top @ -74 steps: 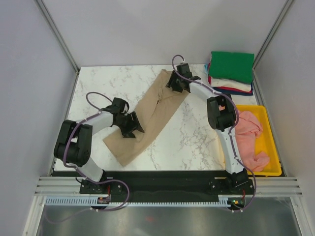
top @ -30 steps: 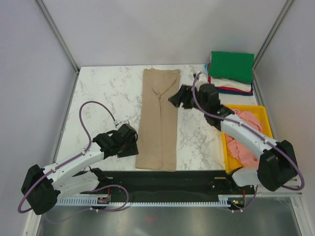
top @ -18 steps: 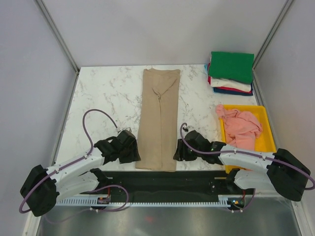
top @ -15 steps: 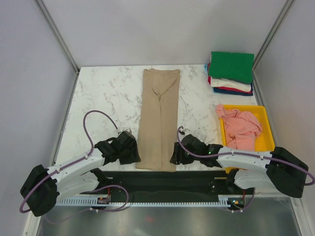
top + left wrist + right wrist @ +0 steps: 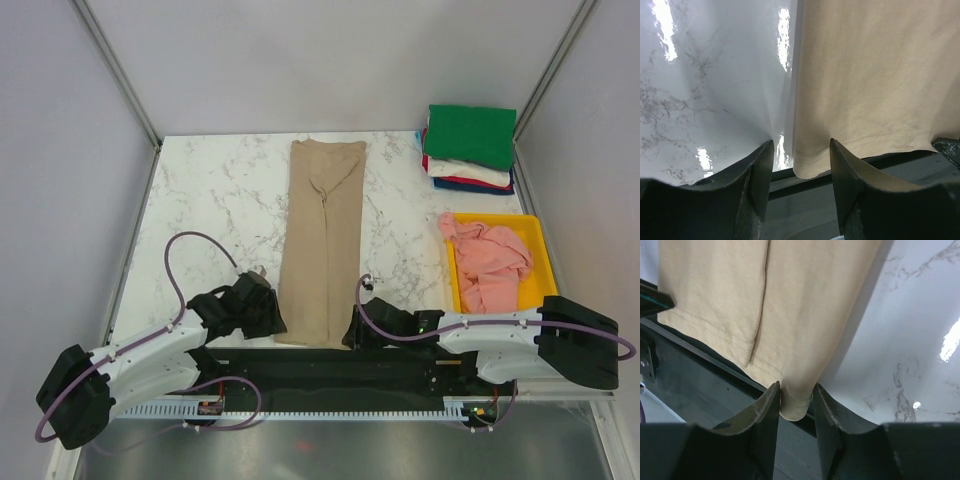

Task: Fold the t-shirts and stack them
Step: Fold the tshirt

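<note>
Overall, a white marble table (image 5: pixel 210 190) was seen enclosed by plain grey walls (image 5: pixel 300 60) on three sides. Two arms were counted: the left arm (image 5: pixel 150 350) and the right arm (image 5: pixel 500 330) were both stretched low along the 6 o'clock edge, with the wrists turned inward toward each other. One tan t-shirt (image 5: pixel 322 240), folded into a long strip, was laid flat down the middle from 12 to 6 o'clock, its hem drooping just over the near edge. At 2 o'clock one stack of folded shirts was set, and four colours could be made out: a green t-shirt (image 5: pixel 470 135) on top, then a white t-shirt (image 5: pixel 470 172), a red t-shirt (image 5: pixel 470 183) and a blue t-shirt (image 5: pixel 500 188). One yellow tray (image 5: pixel 530 225) at 4 o'clock was filled with crumpled pink t-shirt (image 5: pixel 490 262) fabric; whether one or more could not be told. The left gripper (image 5: pixel 799 145) was held wide, its fingers (image 5: pixel 760 170) straddling the strip's 7 o'clock hem corner without pinching it. The right gripper (image 5: pixel 795 387) stood narrow, with the 5 o'clock corner between its closing fingers (image 5: pixel 767 410), not yet nipped.
</note>
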Action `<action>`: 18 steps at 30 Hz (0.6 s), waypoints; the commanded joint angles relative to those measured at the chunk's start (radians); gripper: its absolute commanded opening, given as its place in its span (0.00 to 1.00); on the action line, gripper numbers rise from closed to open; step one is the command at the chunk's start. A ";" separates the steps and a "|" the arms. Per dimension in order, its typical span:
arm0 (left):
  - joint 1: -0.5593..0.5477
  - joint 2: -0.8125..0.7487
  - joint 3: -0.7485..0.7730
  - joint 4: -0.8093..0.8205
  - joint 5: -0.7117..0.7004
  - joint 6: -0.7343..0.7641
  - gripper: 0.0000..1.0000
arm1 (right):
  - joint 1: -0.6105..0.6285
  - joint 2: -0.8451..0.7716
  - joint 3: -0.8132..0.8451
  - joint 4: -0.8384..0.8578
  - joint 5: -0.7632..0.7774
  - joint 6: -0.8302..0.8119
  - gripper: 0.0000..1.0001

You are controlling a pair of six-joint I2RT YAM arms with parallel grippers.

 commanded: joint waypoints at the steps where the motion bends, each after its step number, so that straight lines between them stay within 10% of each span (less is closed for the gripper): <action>1: -0.001 -0.010 -0.005 0.023 0.030 -0.028 0.56 | 0.005 -0.020 -0.044 -0.033 0.067 0.042 0.40; 7: -0.004 0.019 -0.006 0.059 0.057 -0.013 0.54 | 0.005 -0.001 -0.051 -0.033 0.084 0.047 0.33; 10: -0.006 0.033 -0.018 0.092 0.080 -0.007 0.44 | 0.004 0.007 -0.054 -0.035 0.090 0.047 0.29; 14: -0.007 0.003 -0.022 0.085 0.073 0.012 0.02 | 0.004 -0.019 -0.085 -0.050 0.109 0.076 0.16; 18: -0.007 -0.083 -0.019 0.043 0.037 0.000 0.02 | 0.004 -0.079 -0.105 -0.073 0.106 0.090 0.00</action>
